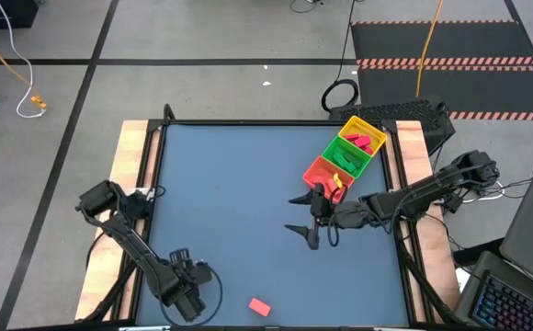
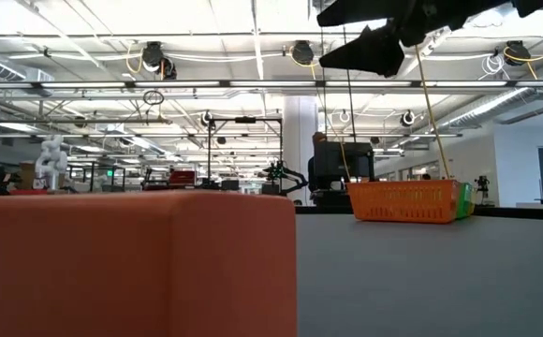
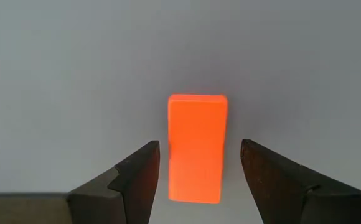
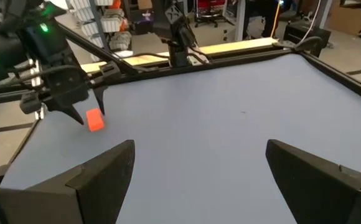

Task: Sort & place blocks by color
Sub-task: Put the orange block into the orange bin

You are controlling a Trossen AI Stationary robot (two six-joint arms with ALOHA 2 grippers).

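Note:
Two red blocks lie flat on the blue table top near the near edge. One fills the left of the low view (image 2: 131,267). My left gripper (image 1: 193,292) is open just left of it. In the left wrist view the other block (image 3: 197,148) lies between and ahead of the two fingers (image 3: 137,174), with gaps on both sides. My right gripper (image 1: 296,214) is open and empty in the air beside the three-compartment tray (image 1: 309,171). The tray holds red blocks (image 1: 366,140) and green blocks (image 1: 343,158).
The tray stands at the table's far right and shows orange in the low view (image 2: 407,200). A raised dark rim (image 1: 276,122) runs round the table. From the right wrist view the left gripper (image 4: 75,102) and one red block (image 4: 94,119) show across the bare table.

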